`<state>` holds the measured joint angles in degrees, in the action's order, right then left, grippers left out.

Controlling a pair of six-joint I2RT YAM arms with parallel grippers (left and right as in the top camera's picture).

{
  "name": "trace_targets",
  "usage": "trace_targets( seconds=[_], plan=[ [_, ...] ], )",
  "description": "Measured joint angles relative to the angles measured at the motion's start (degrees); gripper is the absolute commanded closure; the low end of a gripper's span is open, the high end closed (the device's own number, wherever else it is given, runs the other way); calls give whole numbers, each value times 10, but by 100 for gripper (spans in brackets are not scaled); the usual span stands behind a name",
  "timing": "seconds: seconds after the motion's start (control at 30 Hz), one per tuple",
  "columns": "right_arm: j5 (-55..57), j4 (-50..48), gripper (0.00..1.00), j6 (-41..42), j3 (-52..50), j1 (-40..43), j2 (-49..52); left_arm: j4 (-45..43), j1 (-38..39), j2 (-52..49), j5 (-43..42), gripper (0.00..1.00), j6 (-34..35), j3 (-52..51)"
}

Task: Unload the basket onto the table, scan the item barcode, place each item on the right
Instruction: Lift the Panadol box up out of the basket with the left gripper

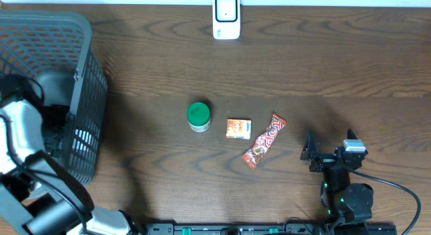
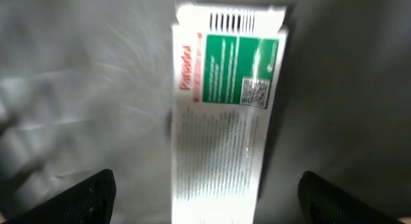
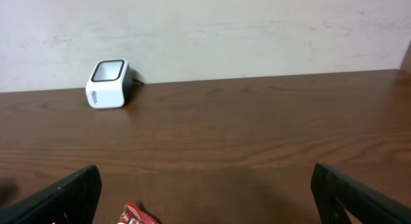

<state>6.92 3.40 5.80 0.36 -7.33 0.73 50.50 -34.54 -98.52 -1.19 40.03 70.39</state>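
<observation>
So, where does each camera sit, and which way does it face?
Overhead: above the table, looking straight down on basket, scanner, green-lidded jar, small box and snack bar; left arm and right arm show.
Left wrist: looks down on a white carton lying on a grey surface; the open left gripper shows at the bottom corners.
Right wrist: low over the table, facing the wall; the open right gripper shows at the bottom corners.
Shared: overhead and right wrist both see scanner and snack bar.

A dark wooden table (image 1: 337, 60) meets a pale wall (image 3: 257, 25).
</observation>
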Motion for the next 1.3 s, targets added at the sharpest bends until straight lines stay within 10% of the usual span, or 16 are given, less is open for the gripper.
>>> trace_targets(
  seconds=[0.57,0.8,1.3],
  plan=[
    [0,0,1,0,0,0,0,-106,25,-1,3,11,0,-109],
    [0,0,1,0,0,0,0,-131,24,16,21,60,-3,-132],
    [0,0,1,0,0,0,0,-73,24,18,10,62,-18,-97]
  ],
)
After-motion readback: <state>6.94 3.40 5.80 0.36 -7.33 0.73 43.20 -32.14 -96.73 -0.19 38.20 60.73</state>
